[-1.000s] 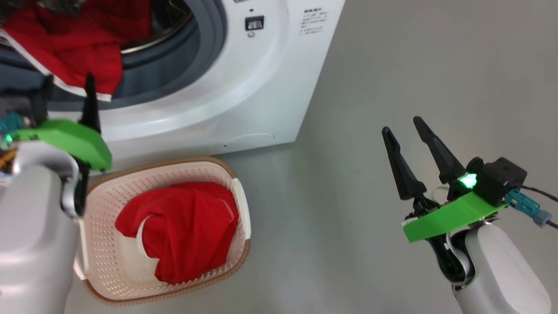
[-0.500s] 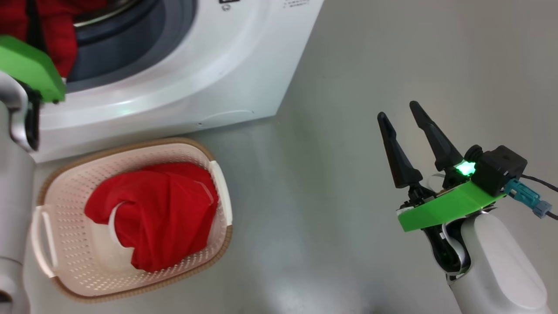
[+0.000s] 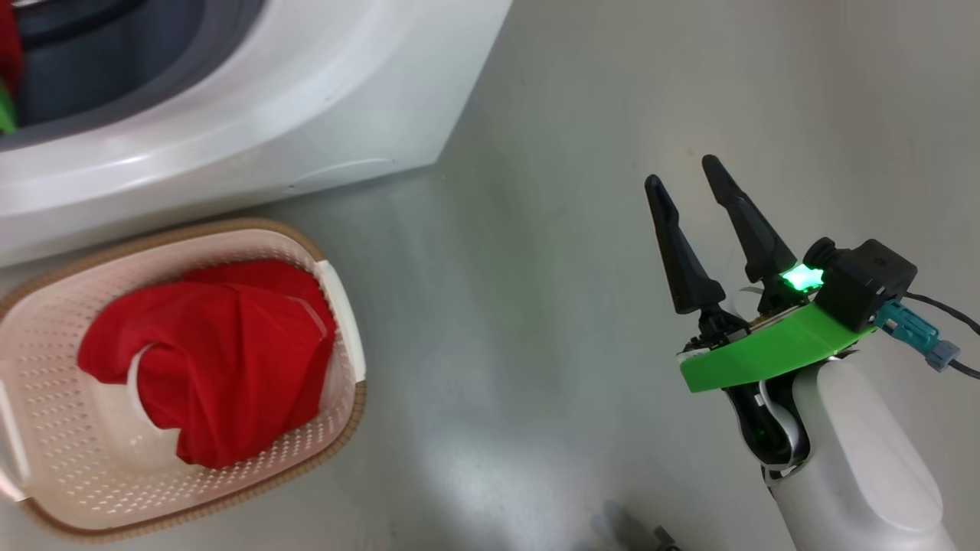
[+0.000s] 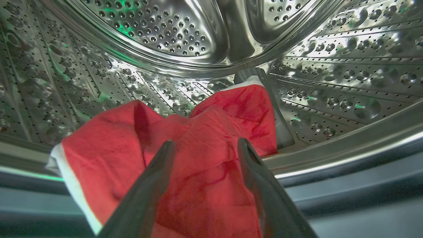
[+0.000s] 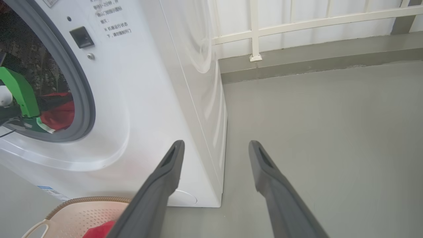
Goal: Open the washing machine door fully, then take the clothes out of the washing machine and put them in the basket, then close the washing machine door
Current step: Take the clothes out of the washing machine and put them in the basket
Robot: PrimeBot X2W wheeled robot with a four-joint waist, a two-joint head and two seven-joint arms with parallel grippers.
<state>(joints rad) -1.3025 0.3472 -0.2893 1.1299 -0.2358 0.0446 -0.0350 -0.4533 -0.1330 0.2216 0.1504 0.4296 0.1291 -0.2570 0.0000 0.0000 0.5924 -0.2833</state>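
The left hand is sitting inside the washing machine, its 2 fingers spread wide over a red garment that is lying in the drum. The right hand is hovering, spread and empty, off the machine's right corner. The basket is standing before the machine, holding another red garment.

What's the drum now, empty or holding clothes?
Not empty: a red garment lies in the steel drum, ahead of the open left gripper.
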